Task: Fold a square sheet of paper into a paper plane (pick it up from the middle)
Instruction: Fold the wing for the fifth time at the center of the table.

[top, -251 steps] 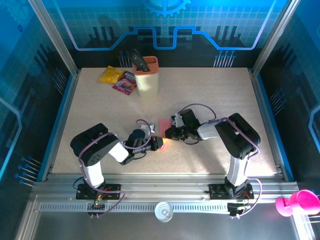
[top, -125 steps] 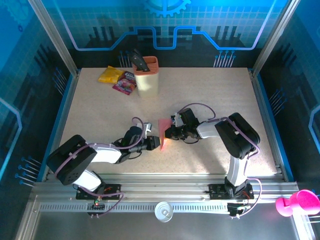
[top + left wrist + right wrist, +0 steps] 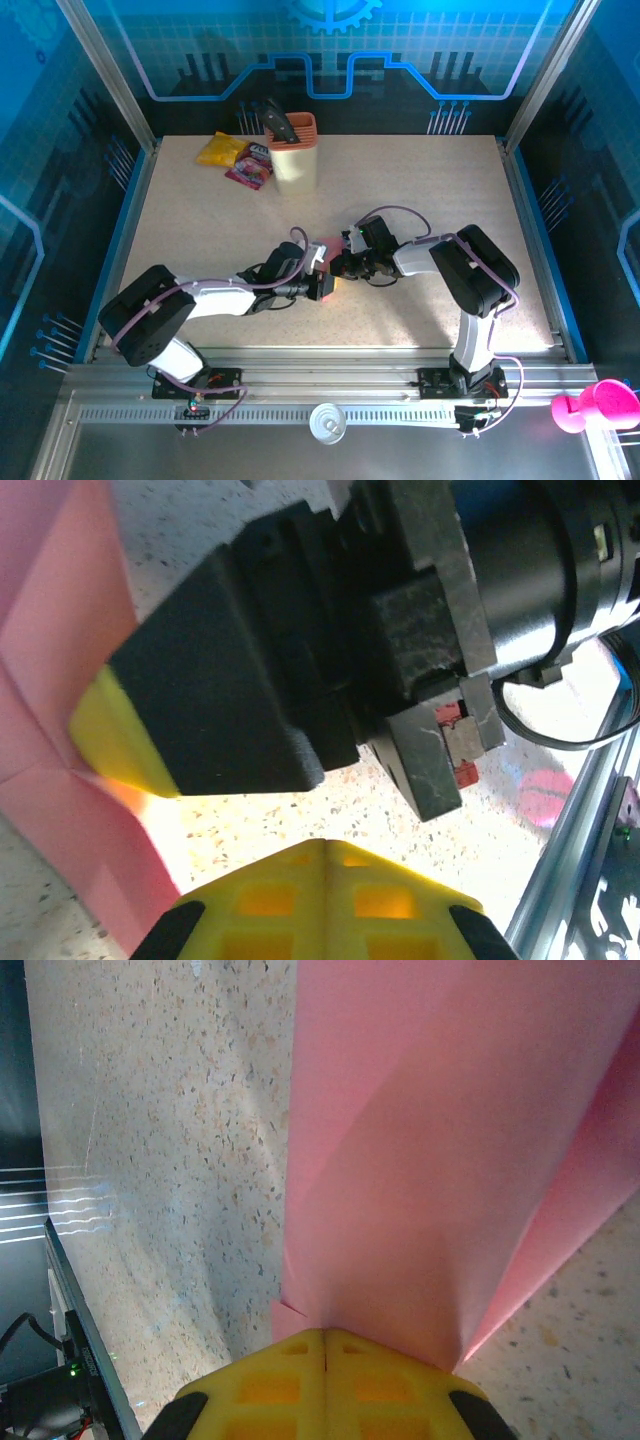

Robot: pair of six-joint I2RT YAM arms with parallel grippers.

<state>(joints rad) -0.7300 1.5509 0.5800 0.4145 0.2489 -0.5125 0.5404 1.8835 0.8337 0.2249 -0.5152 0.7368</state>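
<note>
The pink-red sheet of paper (image 3: 326, 247) lies creased and partly folded at the table's middle. In the right wrist view the paper (image 3: 450, 1140) runs out from the tips of my right gripper (image 3: 325, 1332), which is shut on its near end. From above, the right gripper (image 3: 338, 268) is low over the table. My left gripper (image 3: 322, 285) sits just beside it, shut, with nothing between its yellow fingers (image 3: 325, 880). The left wrist view has the paper (image 3: 50, 660) at the left edge and the right gripper's black finger (image 3: 200, 710) pressing on it.
A beige holder (image 3: 293, 150) with a black tool stands at the back, with a yellow packet (image 3: 222, 150) and a purple-pink packet (image 3: 250, 168) to its left. The metal rail (image 3: 580, 830) runs along the near table edge. A pink object (image 3: 595, 405) sits off the table at the bottom right.
My left arm has stretched out flatter and its gripper has moved right and forward, up against the right gripper and the paper. The right arm and paper have stayed in place.
</note>
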